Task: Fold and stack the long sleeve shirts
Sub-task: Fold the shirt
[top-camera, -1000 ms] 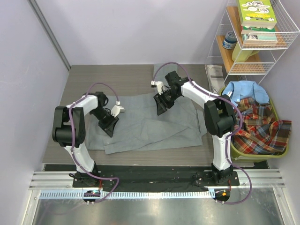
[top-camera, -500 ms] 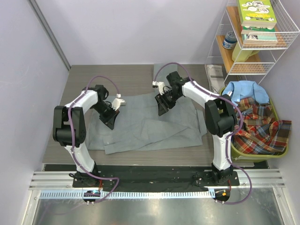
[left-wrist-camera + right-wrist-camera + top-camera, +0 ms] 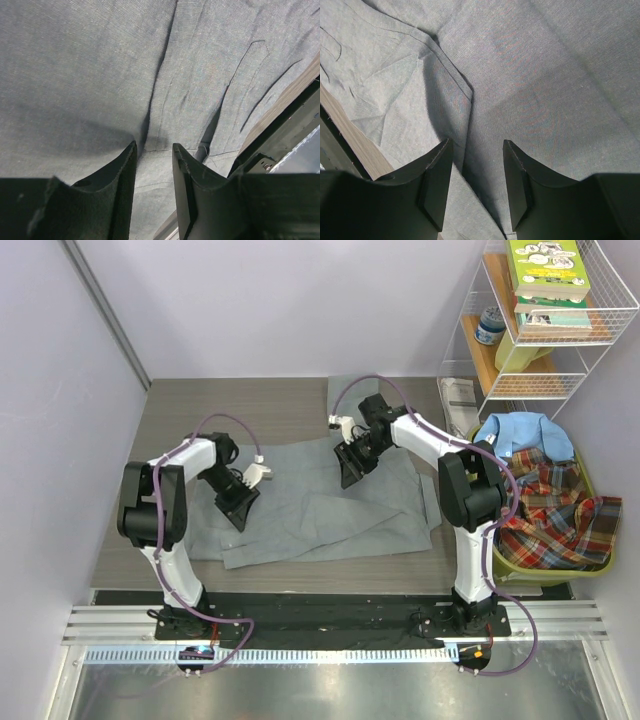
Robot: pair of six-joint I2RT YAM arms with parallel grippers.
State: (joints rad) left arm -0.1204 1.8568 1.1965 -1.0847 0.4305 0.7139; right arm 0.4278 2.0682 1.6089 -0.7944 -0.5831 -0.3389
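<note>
grey shirt (image 3: 320,505) spread on wood table (image 3: 200,410), lilac walls (image 3: 280,310) — left fingers (image 3: 117,180), right fingers (image 3: 437,175) parted, empty.

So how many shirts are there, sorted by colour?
grey shirt: 1
light blue shirt: 1
red-green plaid shirt: 1
Total: 3

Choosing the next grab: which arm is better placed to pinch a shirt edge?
Either, probably: the open right hand has the shirt's layered edge running between its fingers; the left hand has one too.
</note>
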